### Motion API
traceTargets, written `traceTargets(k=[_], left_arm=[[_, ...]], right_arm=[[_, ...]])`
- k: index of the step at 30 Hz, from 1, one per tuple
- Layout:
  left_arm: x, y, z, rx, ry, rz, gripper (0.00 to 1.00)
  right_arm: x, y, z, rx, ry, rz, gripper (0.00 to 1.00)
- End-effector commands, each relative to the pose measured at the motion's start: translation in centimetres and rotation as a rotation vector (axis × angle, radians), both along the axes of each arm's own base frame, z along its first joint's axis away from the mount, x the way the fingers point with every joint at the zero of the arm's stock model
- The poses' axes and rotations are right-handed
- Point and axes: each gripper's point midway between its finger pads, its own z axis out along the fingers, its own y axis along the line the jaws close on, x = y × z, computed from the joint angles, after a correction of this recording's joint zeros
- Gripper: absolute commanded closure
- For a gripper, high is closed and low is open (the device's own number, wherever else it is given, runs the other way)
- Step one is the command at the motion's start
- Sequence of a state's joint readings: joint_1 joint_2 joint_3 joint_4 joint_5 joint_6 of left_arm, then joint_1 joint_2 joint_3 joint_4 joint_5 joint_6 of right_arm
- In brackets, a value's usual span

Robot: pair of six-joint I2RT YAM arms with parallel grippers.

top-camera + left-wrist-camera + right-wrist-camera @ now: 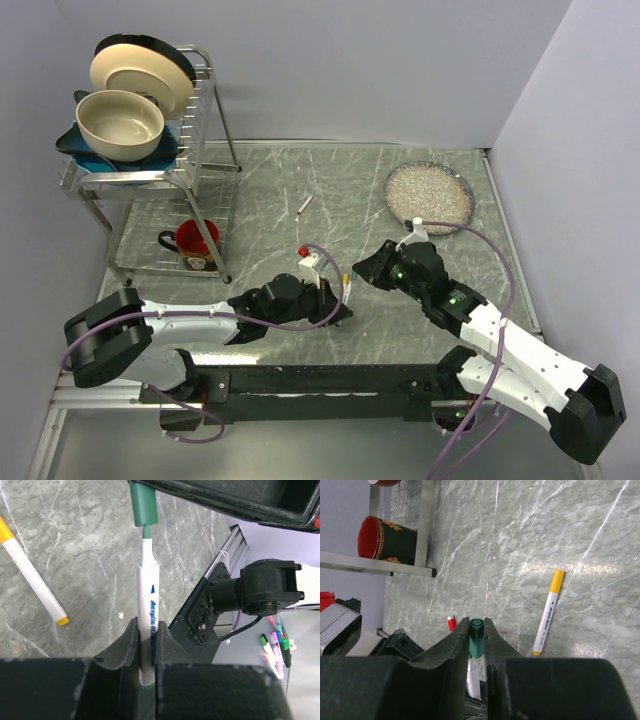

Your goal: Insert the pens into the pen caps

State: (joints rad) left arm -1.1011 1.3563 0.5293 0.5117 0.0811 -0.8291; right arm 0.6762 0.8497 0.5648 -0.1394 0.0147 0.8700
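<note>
Centrally, a white pen with a green tip [148,605] stands lengthwise in the left jaws, which are closed tight on its barrel near the back end. Its nib sits right at the mouth of the dark green cap [143,505], which the right jaws pinch from both sides, nearly shut around it. Whether the nib has entered the cap cannot be told. Pen and cap look close to in line, held above the bench [75,540] near its front middle.

A yellow-capped pen [32,575] lies flat on the marble just beside them (it appears already done). A further white pen [305,205] lies well apart toward the back. A small red piece [451,623], cap or pen end, shows near the left arm. A red mug [387,540] sits on the lower shelf of the dish rack [150,178] at the left.

Likely risks:
- A slight tilt between the two arms could make the nib catch the cap's rim and bend or smear.
- A push could slide the smooth barrel back through the left jaws.
- A push could also twist the short cap out of the right jaws and drop it.
</note>
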Motion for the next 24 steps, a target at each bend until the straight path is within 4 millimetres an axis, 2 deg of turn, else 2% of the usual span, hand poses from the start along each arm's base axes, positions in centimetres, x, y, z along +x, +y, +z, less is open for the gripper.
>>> traceTargets(k=[1,12,24], left_arm=[[0.1,-0.1,1.6,-0.048,-0.030,-0.002,0.99],[0.3,-0.3,1.7,-0.043,-0.030,0.002,0.99],[0.5,-0.4,2.0,-0.048,-0.038,0.007,0.99]], right_arm=[[1.0,0.6,3.5,0.045,-0.083,-0.005,1.00],[0.6,0.9,3.8,0.060,-0.085,0.015,1.00],[-0.1,0.4,1.5,0.040,-0.056,0.021,1.00]])
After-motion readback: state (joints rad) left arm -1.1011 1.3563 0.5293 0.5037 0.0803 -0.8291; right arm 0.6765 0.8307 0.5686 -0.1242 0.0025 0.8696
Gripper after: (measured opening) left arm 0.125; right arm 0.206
